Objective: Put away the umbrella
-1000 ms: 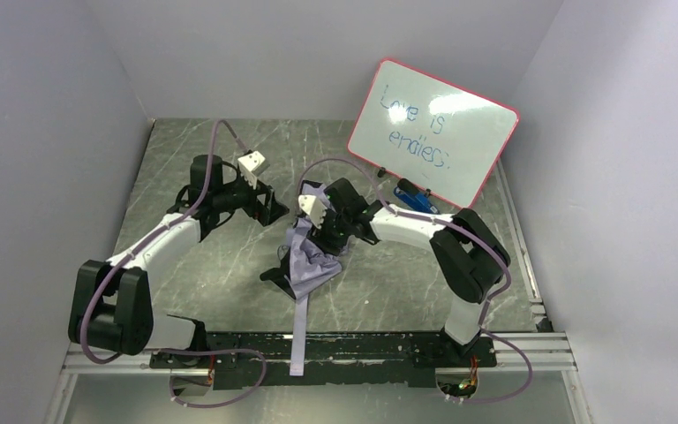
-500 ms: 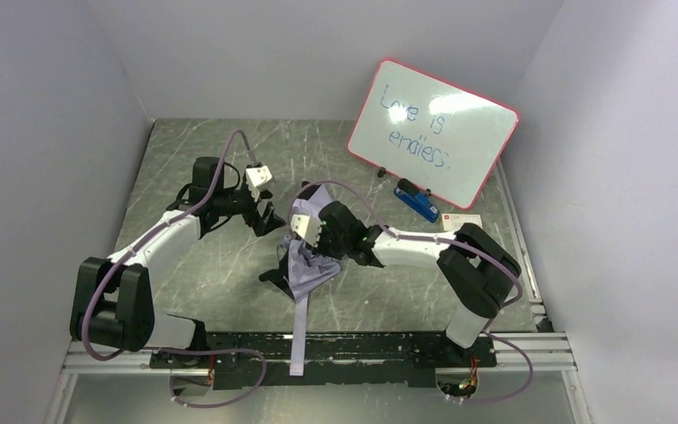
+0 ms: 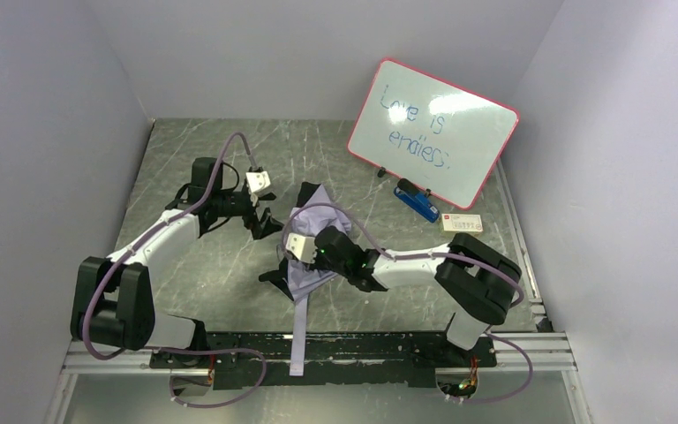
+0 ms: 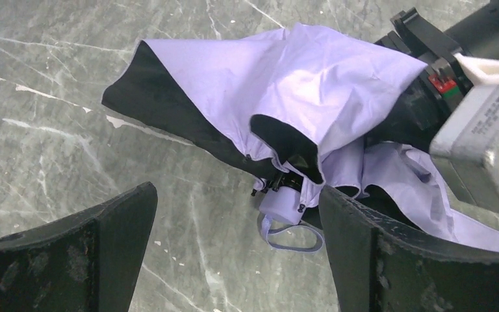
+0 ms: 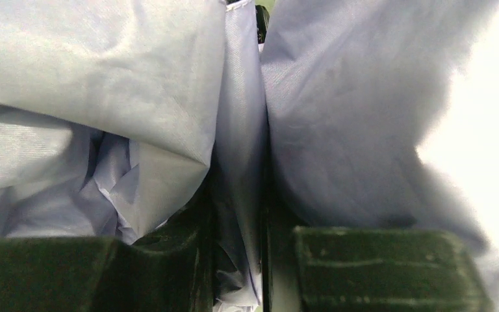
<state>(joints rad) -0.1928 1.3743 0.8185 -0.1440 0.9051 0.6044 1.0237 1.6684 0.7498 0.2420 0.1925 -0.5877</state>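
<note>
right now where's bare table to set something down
Bare table: the far-left corner behind the left arm, and the near-left patch between that arm and the umbrella. Crowded: the centre, with open left fingers and right fingers pinching the fabric, and by the whiteboard, eraser, card.

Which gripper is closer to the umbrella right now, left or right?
Right. The right gripper is closed on the umbrella, pinching a fold of its lavender fabric. The left gripper hangs open just left of the umbrella in the top view, not touching it.
</note>
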